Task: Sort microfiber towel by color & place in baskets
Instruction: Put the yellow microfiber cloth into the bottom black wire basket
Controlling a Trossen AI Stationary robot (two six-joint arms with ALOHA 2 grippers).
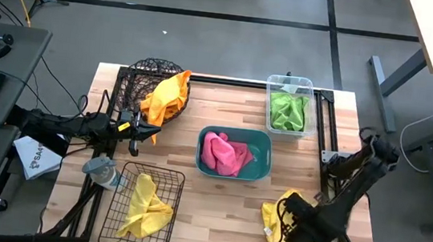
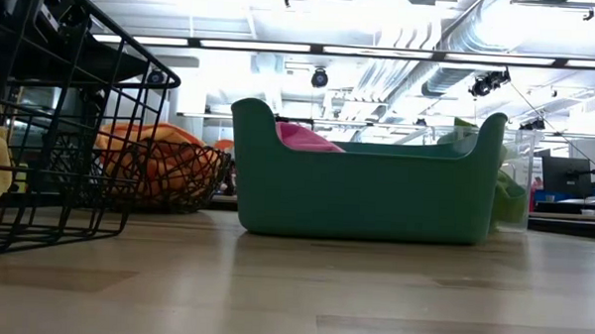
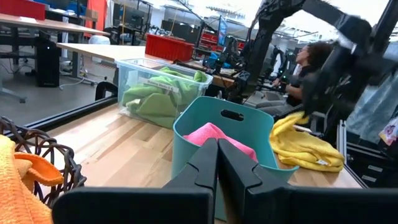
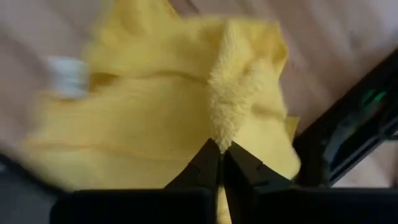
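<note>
Your loose yellow towel [image 1: 277,218] sat at the table's near right corner, bunched up, with the right gripper [image 1: 294,228] directly on it. In the right wrist view that gripper's fingers [image 4: 208,163] were pinched together on a raised fold of the yellow towel [image 4: 155,118], with fabric showing between the tips.

The other towels were already in containers:
- A second yellow towel [image 1: 146,206] lay in the rectangular black wire basket [image 1: 118,211] at the near left corner.
- The pink towel [image 1: 223,154] was in the teal tub [image 1: 264,152], mid-table.
- The green towel [image 1: 288,111] was in the clear bin [image 1: 291,84], at the far edge toward the right.
- The orange towel [image 1: 166,96] was draped over the rim of the round dark wire basket [image 1: 142,77] at the far left corner.

Your left gripper [image 1: 151,133] hovered over the left side of the table, between the round basket and the rectangular one, pointing toward the teal tub. Its fingers [image 3: 208,165] were closed flat against each other with nothing between them.

A grey-blue plastic cup [image 1: 103,173] sat at the left edge, just beside the rectangular basket. A person [image 3: 308,62] was seated beyond the table in the left wrist view.
</note>
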